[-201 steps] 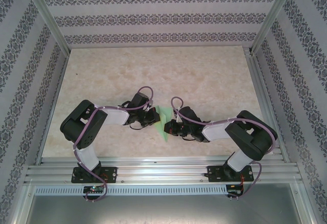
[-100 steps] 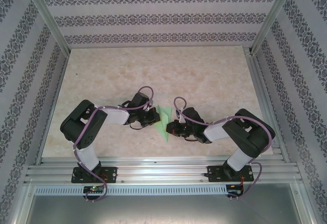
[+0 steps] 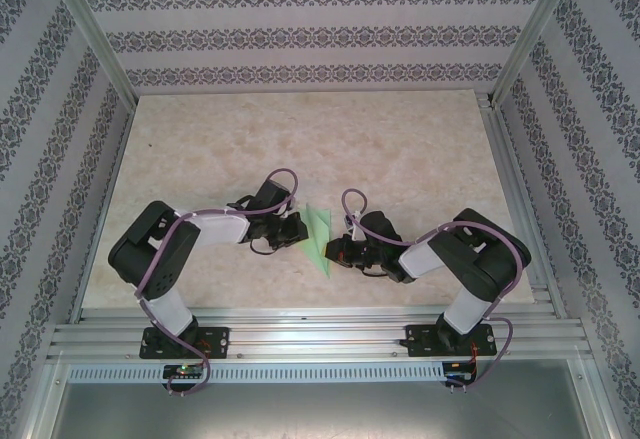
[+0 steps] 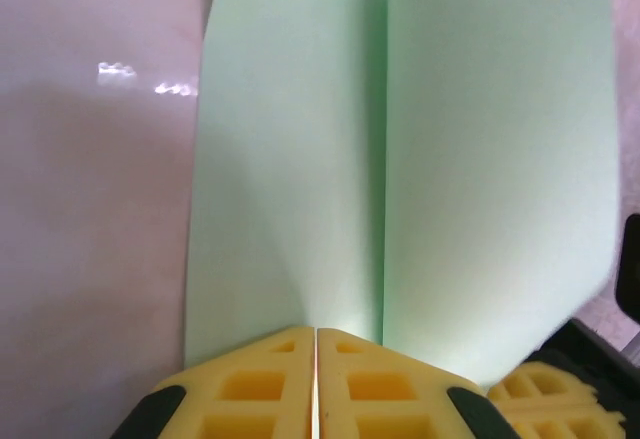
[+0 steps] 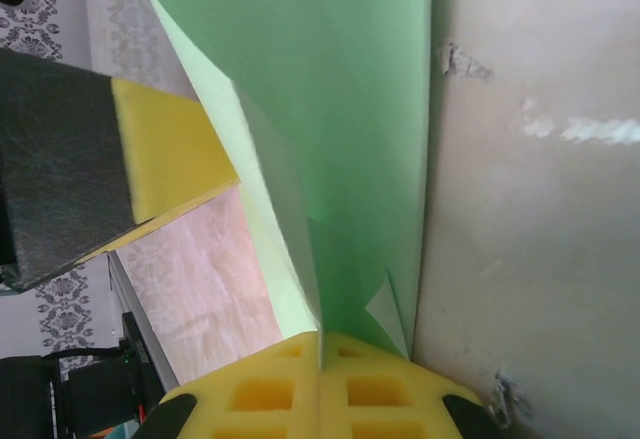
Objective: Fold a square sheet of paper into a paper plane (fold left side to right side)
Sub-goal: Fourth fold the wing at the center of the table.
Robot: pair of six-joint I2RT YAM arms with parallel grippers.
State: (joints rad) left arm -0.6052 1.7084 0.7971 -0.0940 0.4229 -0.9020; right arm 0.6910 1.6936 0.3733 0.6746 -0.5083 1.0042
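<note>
The left arm's [image 3: 160, 251] elbow had swung out to the left and lower, and the right arm [image 3: 470, 259] had drawn in. The mint-green paper [image 3: 320, 239] sat over the worktop [image 3: 300, 139] between them, its left part under the closed left jaws, its right, creased side clamped in the closed right jaws.

I see a beige marbled table top [image 3: 400, 149], bare across its far half; patterned grey-and-white wallpaper covers the back wall [image 3: 300, 34] and both side walls [image 3: 40, 159]; aluminium posts [image 3: 87, 29] slant up at the far corners; ribbed aluminium rails [image 3: 320, 337] run along the near edge, a perforated strip [image 3: 320, 372] just below them; white glare streaks [image 4: 140, 77] sit on the table surface in my left wrist view.
</note>
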